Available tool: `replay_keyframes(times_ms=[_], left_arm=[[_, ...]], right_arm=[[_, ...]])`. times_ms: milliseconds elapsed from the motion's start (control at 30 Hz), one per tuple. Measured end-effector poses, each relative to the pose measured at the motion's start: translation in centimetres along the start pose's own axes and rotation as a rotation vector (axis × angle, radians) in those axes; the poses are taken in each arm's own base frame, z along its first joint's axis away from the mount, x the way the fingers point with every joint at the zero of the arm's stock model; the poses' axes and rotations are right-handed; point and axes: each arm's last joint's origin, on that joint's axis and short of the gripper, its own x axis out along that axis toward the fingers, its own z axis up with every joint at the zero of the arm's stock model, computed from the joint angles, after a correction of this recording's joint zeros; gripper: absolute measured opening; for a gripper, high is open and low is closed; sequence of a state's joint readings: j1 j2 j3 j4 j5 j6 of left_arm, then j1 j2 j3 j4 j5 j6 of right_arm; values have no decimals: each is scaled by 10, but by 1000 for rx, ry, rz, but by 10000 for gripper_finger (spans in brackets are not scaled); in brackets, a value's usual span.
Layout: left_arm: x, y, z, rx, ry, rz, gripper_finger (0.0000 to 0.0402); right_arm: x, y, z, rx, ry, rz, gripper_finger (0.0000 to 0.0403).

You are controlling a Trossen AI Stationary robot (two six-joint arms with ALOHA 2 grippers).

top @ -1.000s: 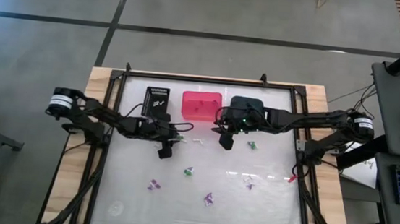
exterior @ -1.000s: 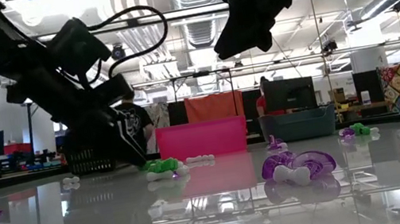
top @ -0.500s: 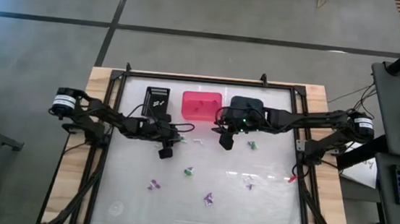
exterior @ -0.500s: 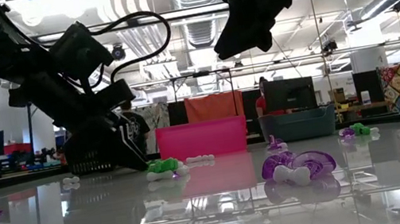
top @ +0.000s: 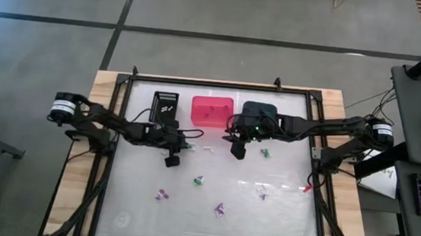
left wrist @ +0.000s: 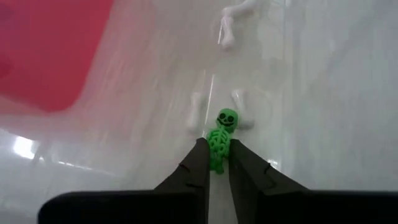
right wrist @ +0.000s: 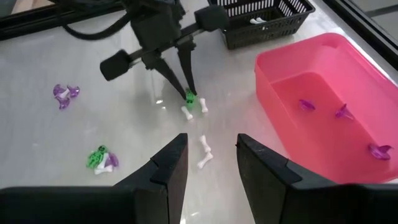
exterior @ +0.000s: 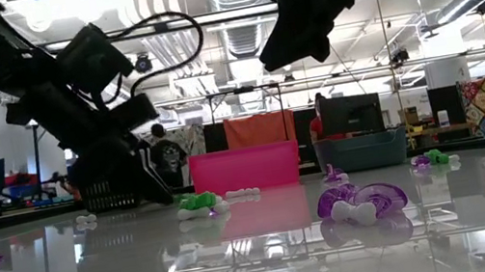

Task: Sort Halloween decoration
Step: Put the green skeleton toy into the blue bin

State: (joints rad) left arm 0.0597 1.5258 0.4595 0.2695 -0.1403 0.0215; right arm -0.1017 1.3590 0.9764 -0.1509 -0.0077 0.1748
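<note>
I am working from my left side first. My left gripper point(left wrist: 216, 163) is pressing down at the glossy white table point(top: 278, 216), just in front of the black wire-mesh basket point(top: 166, 105) and beside the translucent pink plastic bin point(top: 212, 110). Its two dark fingers are pinching the lower body of a tiny bright green plastic skeleton point(left wrist: 220, 140), whose round grinning head is poking out beyond the tips. Two small white plastic bones point(left wrist: 194, 112) are lying right against it, one on each side.

Moving across, my right gripper point(right wrist: 211, 155) is hovering above the table near the dark teal bin point(top: 258, 111), its fingers standing apart and holding nothing.

My worry is the grip itself. I am holding the skeleton only by its ribbed torso, so I judge it could twist or slip out as I lift, since the piece is so small and smooth. The neighbouring bones could also get nudged or dragged along, ending up in the wrong bin. The slick table is offering little friction to stop them.

The skeleton itself is looking flat, ribbed and vivid green. Purple trinkets point(right wrist: 339, 112) are already lying inside the pink bin.
</note>
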Motion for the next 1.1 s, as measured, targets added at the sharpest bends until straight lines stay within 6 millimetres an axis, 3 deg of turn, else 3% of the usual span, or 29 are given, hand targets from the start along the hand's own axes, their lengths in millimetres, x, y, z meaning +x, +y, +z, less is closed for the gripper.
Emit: replay_keyframes(times_ms=[233, 567, 867, 1100], left_arm=[[-29, 4, 25, -4, -193, 1, 15], [-65, 10, 60, -34, -555, 12, 15], [-57, 9, 65, -89, -614, 0, 15], [-46, 7, 63, -116, -611, 6, 15]], right_arm=[[4, 5, -2, -80, -53, 21, 128], [36, 9, -1, -235, -250, 33, 128], [57, 9, -1, -264, -337, 31, 128], [60, 9, 1, -257, -335, 33, 128]])
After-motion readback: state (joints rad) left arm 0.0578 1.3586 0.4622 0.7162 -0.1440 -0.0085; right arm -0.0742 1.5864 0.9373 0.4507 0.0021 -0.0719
